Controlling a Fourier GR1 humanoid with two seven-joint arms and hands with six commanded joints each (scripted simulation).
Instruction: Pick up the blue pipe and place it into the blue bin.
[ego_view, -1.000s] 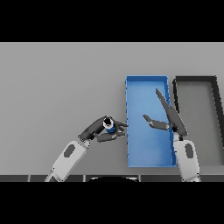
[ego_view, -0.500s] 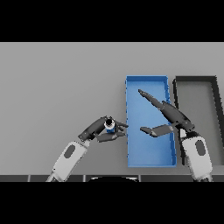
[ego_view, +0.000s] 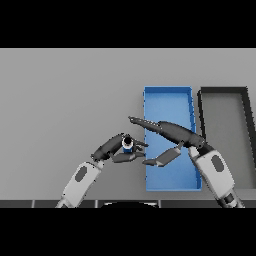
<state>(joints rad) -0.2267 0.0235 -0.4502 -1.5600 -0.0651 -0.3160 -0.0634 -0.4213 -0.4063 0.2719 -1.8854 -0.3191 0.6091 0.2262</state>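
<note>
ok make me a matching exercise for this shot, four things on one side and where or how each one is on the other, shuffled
Things:
1. blue pipe
2. blue bin
3. black bin
4. right hand

Place or state:
A. at the far right of the table
B. open, fingers straight, reaching left across the blue bin
C. between the left hand and the black bin
D. held in the curled fingers of the left hand

Pairs: 1-D, 2-C, 3-A, 4-B
</note>
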